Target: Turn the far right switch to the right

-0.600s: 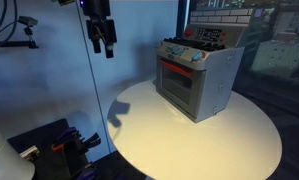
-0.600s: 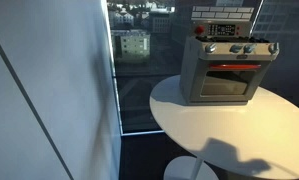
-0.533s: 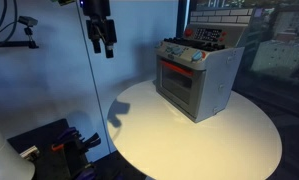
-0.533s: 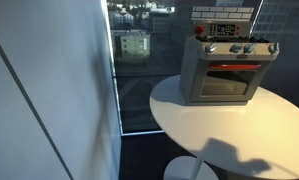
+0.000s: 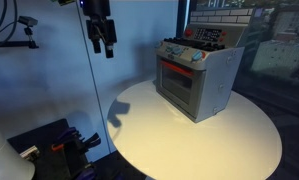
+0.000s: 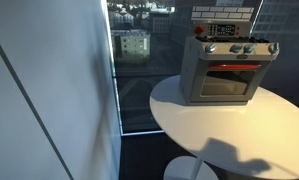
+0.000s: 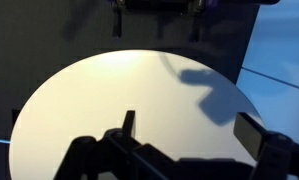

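1. 1 toy oven (image 5: 197,78) on 1 round table (image 5: 154,138), twd back edge.
2. Knob row (image 6: 241,48) along oven's top front; too small to count.
3. 1 gripper (image 5: 103,49) up high, well apart from oven, pointing down, fingers spread, nothing held.

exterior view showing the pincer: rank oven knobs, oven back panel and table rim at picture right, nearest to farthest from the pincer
1. knobs, on the oven front, on the side toward the pincer
2. back panel, behind the knobs
3. table rim at picture right, beyond the oven
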Controlling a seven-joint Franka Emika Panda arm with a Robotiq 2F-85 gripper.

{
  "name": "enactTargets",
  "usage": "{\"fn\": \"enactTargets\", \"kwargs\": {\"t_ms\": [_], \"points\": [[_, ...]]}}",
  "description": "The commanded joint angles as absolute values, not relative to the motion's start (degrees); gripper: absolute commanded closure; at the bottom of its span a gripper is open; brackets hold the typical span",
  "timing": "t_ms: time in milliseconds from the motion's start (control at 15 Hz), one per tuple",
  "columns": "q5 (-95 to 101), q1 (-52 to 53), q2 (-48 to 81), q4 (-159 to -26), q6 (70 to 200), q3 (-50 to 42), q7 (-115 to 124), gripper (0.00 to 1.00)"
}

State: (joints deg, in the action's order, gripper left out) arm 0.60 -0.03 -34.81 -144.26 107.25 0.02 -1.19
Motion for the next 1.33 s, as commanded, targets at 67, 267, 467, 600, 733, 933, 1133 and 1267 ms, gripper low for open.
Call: {"fn": "enactTargets", "kwargs": {"t_ms": [67, 267, 467, 600, 733, 933, 1133, 1267], "points": [[0.6, 0.1, -34.8, -144.2, 107.1, -0.1, -1.1, 0.0], [0.6, 0.1, -34.8, -144.2, 107.1, -0.1, -1.1, 0.0], [0.6, 0.1, -34.8, -144.2, 107.1, -0.1, -1.1, 0.0], [0.8, -0.2, -33.9, -143.3, 107.5, 0.0, -0.6, 0.0], [0.9, -0.5, -33.1, -142.2, 107.9, -0.1, -0.2, 0.0], [0.7, -0.8, -31.5, -140.2, 108.7, -0.4, -0.2, 0.0], [0.5, -1.1, -29.2, -137.2, 109.6, -0.7, -0.1, 0.0], [0.5, -1.5, -27.4, -134.9, 110.2, -0.8, 0.3, 0.0]]}}
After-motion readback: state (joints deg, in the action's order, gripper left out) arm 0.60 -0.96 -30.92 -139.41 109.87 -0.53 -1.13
